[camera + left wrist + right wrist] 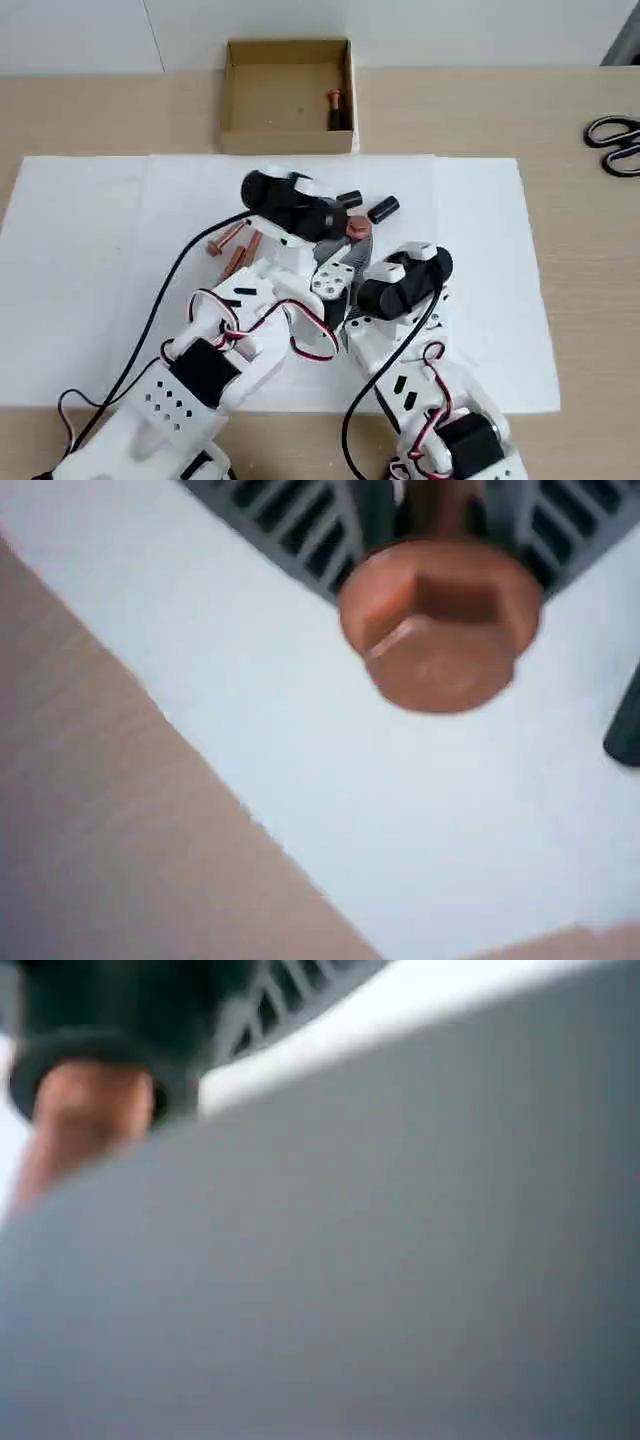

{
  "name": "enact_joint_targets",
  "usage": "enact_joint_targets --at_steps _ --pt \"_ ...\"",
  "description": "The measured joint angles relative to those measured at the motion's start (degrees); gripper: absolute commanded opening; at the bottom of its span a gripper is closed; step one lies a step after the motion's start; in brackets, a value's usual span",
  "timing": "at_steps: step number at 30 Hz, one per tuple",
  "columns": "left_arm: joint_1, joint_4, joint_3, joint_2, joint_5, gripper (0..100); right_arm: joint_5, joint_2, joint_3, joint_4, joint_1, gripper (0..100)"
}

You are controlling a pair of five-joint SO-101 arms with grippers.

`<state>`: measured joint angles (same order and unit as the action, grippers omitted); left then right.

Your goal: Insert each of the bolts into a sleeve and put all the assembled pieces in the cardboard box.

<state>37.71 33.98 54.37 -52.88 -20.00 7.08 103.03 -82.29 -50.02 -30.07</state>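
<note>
My left gripper [343, 222] is shut on a copper bolt [358, 228] over the middle of the white sheet; its hex head [440, 620] points away from the ribbed grey fingers [270, 520]. My right gripper [336, 274] sits just to the right of it, its tip meeting the left one. Close to the right wrist camera a black sleeve [100, 1030] lies against a grey finger [400, 1260], with a copper shaft [85, 1110] coming out of it. Two more black sleeves [349, 199] [384, 209] and a few loose bolts [236, 248] lie on the sheet.
The cardboard box [250, 95] stands at the back of the table with one assembled piece [337, 108] by its right wall. Black scissors [615, 143] lie at the far right edge. The white sheet [90, 300] covers the table's middle.
</note>
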Motion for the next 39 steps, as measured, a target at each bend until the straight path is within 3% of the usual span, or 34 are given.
enact_joint_targets --at_steps 8,14,16,24,30,39 --pt "0.35 8.26 0.0 -0.09 0.0 2 0.0 0.0 0.0 0.0 -0.35 0.4" --pt "-0.09 10.29 -0.35 -0.18 0.0 31 0.0 0.0 -0.09 0.0 0.0 0.4" --pt "0.0 13.63 -1.76 -0.18 -0.09 36 -0.09 0.0 0.0 0.0 -0.18 0.4" --pt "-2.46 31.74 -17.58 -0.18 0.0 36 -0.09 0.0 0.0 0.0 0.62 0.4" --pt "-10.64 40.44 -25.76 -0.26 0.18 36 -2.2 -5.89 2.99 -5.71 6.51 0.4" --pt "-22.86 44.22 -26.37 -0.26 5.27 36 -5.89 -33.93 32.44 -9.58 10.46 0.4"
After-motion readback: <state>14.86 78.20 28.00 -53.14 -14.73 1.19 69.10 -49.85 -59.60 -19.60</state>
